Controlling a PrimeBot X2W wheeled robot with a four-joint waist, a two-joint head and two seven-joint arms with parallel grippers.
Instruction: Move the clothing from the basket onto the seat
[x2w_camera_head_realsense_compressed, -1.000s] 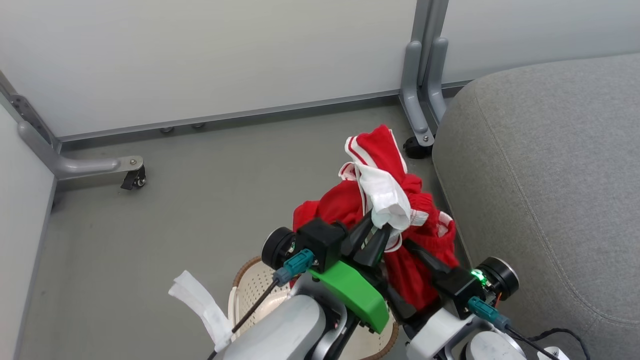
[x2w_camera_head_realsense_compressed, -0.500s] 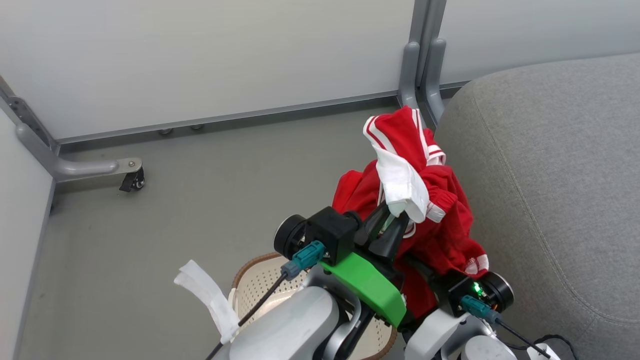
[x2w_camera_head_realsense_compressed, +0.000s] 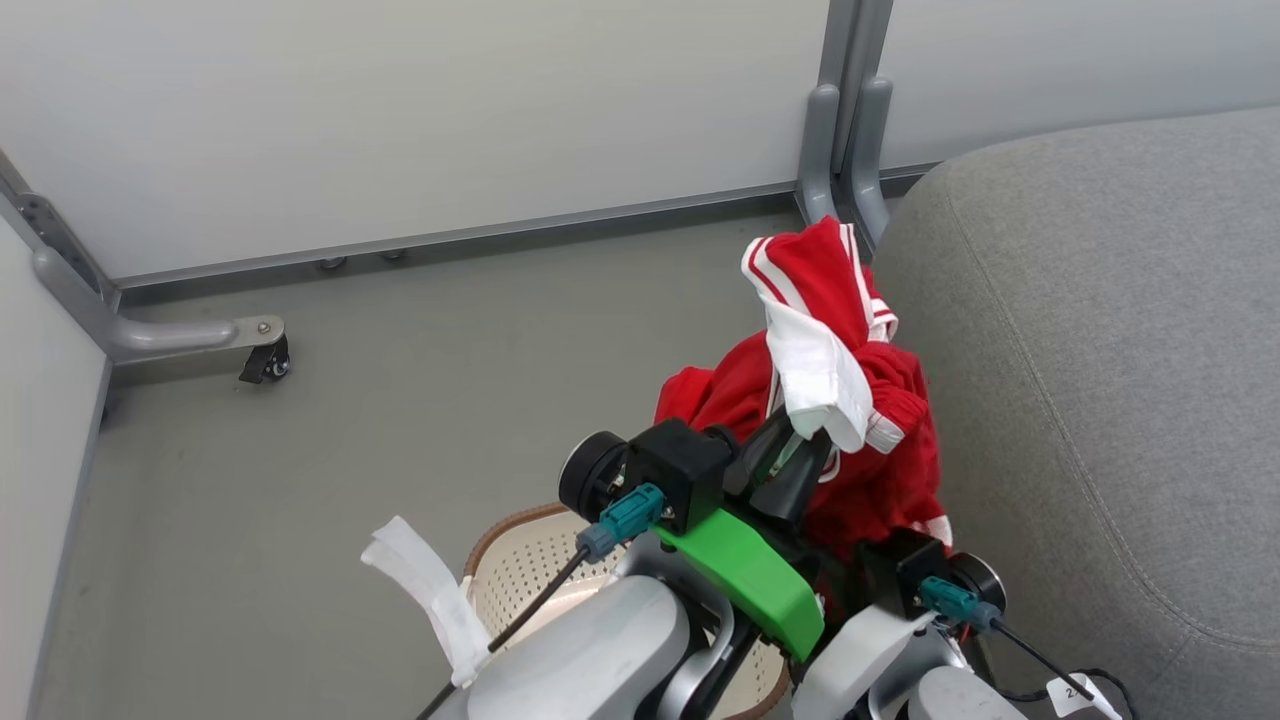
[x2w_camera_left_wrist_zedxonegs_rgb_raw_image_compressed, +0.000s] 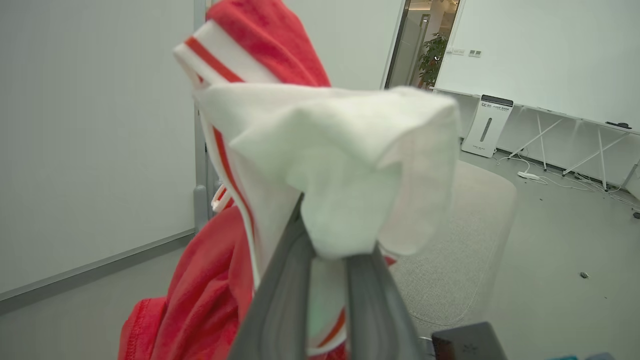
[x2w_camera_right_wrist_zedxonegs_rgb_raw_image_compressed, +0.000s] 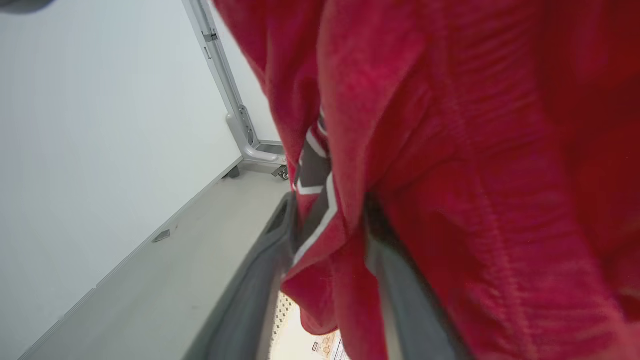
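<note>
Low on my left in the head view sits the basket (x2w_camera_head_realsense_compressed: 520, 565). It is cream plastic full of little holes, with a brown woven rim, and it stands on the smooth grey floor (x2w_camera_head_realsense_compressed: 350, 400). Just right of it, my left end effector (x2w_camera_head_realsense_compressed: 800, 452) pinches a soft white fold of the clothing (x2w_camera_head_realsense_compressed: 880, 440). The clothing hangs bunched in the air, close beside the seat's edge. The left wrist view shows that pinch up close, with two dark fingers (x2w_camera_left_wrist_zedxonegs_rgb_raw_image_compressed: 285, 300) closed on the white fold and red stripes above. The right wrist view shows what the cloth hides from the head: my right end effector (x2w_camera_right_wrist_zedxonegs_rgb_raw_image_compressed: 330, 210) squeezing fuzzy red cloth, and a paper label (x2w_camera_right_wrist_zedxonegs_rgb_raw_image_compressed: 327, 350) in the basket below. On the far right is the seat (x2w_camera_head_realsense_compressed: 1100, 350), big, grey and rounded, with stitched seams.
</note>
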